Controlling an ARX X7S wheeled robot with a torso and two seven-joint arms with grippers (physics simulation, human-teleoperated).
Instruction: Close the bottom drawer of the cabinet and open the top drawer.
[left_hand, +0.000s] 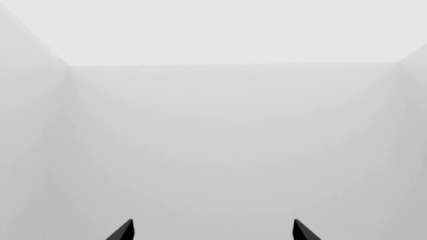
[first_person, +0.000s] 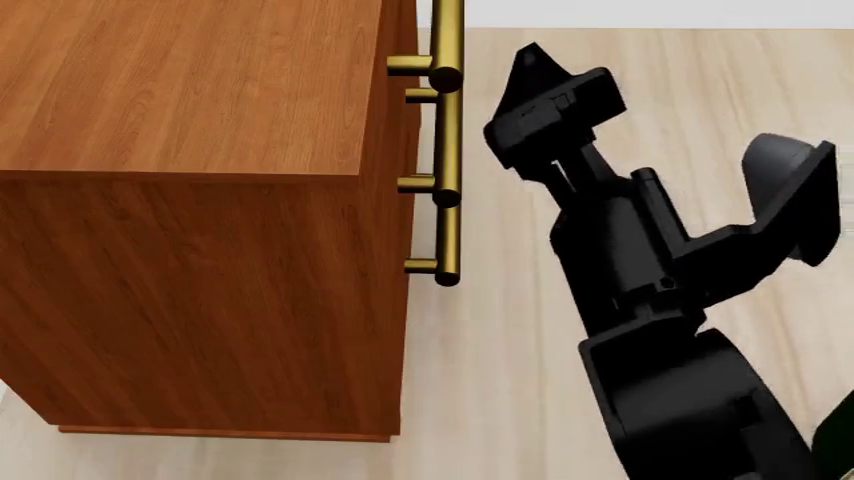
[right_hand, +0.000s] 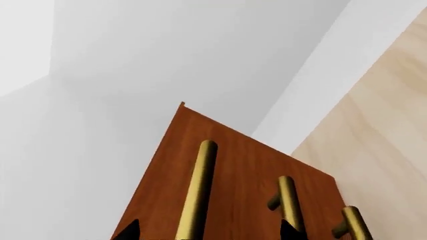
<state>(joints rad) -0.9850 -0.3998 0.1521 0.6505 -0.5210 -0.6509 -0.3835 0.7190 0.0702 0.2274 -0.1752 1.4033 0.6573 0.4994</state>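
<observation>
Beyond the right gripper's (right_hand: 208, 231) parted jaws stands a brass handle (right_hand: 198, 190) of the cabinet (first_person: 187, 200), ungripped

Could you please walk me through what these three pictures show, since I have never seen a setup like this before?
These are simulator renders of a wheeled robot with two arms. The head view looks down from a camera on the robot's head: a reddish-brown wooden cabinet stands on a pale wood floor, with brass bar handles down its front. The black shape is the right arm, its end effector close to the handles but holding nothing. The other two pictures come from cameras near each end effector. The right wrist view faces the cabinet front and its handles, with dark fingertips at the picture's edge. The left wrist view shows only white walls and two spread fingertips, so that end effector is open.
</observation>
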